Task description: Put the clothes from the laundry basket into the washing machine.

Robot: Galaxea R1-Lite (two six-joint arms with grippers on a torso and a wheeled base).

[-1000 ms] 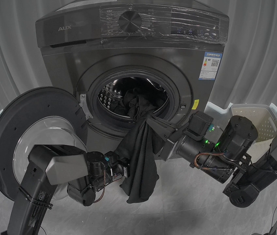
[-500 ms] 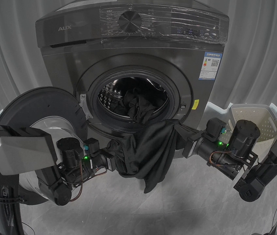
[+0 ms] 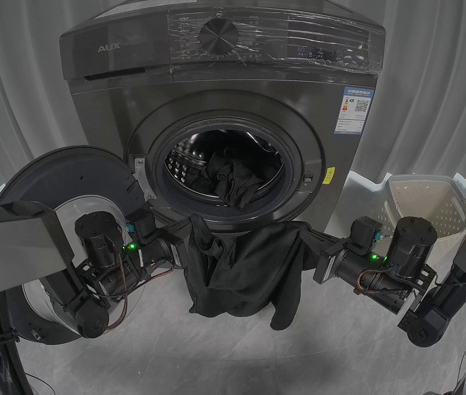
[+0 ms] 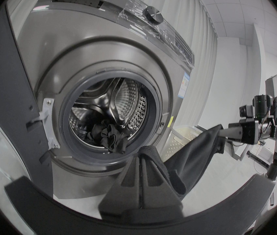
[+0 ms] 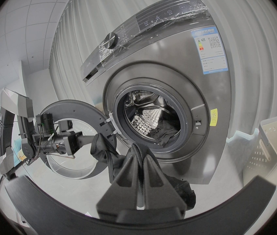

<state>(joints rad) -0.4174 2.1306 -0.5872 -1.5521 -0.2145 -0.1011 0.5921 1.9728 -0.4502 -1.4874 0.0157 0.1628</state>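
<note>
Left hand (image 3: 187, 236) and right hand (image 3: 306, 237) pinch limp black cloth (image 3: 244, 272) before the round drum (image 3: 183, 163).

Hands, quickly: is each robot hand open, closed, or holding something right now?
Left hand: closed on one end of the black garment.
Right hand: closed on the garment's other end.
</note>
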